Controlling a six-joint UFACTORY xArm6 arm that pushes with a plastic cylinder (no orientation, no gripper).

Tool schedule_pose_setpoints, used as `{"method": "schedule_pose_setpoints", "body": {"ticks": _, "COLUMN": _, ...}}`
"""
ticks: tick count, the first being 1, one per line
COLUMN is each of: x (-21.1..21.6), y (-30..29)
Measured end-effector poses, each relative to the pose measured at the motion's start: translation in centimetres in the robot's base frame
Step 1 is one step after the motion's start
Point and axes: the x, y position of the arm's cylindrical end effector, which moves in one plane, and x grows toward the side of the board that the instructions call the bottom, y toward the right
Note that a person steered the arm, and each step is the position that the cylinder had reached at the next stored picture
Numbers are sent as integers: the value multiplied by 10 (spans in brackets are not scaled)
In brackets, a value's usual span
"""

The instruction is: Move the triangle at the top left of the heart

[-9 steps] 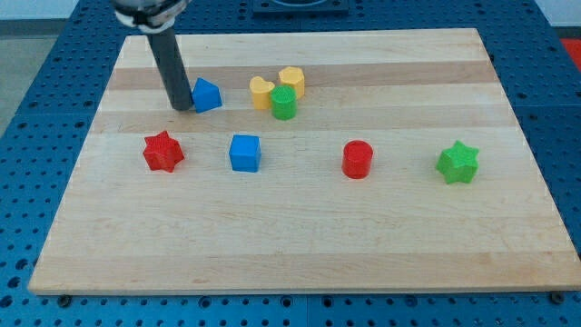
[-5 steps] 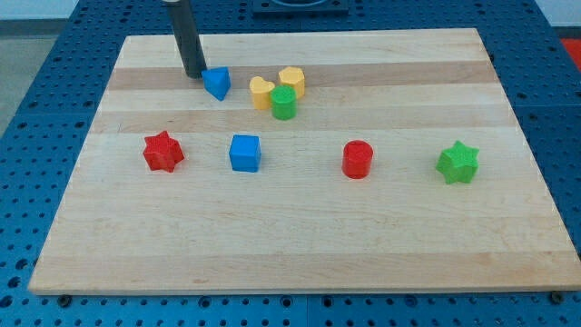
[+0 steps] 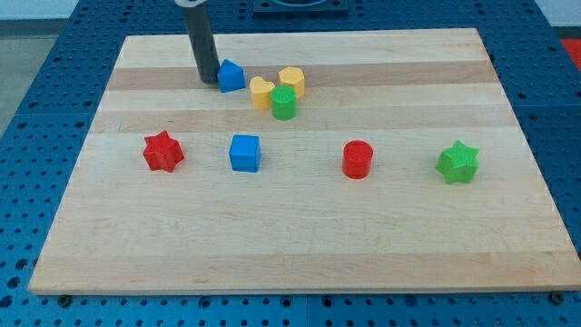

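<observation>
The blue triangle (image 3: 231, 76) lies near the view's top, just left of and slightly above the yellow heart (image 3: 261, 93). A small gap separates them. My tip (image 3: 209, 81) rests on the board against the triangle's left side. The dark rod rises from it out of the view's top. A green cylinder (image 3: 284, 104) touches the heart's right side.
A yellow hexagon-like block (image 3: 291, 81) sits right of the heart. A red star (image 3: 163, 151), a blue cube (image 3: 244, 153), a red cylinder (image 3: 358, 159) and a green star (image 3: 457, 163) form a row across the middle of the wooden board (image 3: 300, 245).
My tip has moved up and to the right, pushing the blue triangle up and rightward, closer to the yellow heart. The other blocks have not moved.
</observation>
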Motion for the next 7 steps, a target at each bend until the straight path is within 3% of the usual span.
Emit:
{"method": "schedule_pose_setpoints", "body": {"ticks": 2, "x": -10, "y": -27}}
{"method": "schedule_pose_setpoints", "body": {"ticks": 4, "x": -20, "y": 69}}
{"method": "schedule_pose_setpoints", "body": {"ticks": 5, "x": -13, "y": 69}}
{"method": "schedule_pose_setpoints", "body": {"ticks": 6, "x": -19, "y": -8}}
{"method": "schedule_pose_setpoints", "body": {"ticks": 7, "x": -20, "y": -129}}
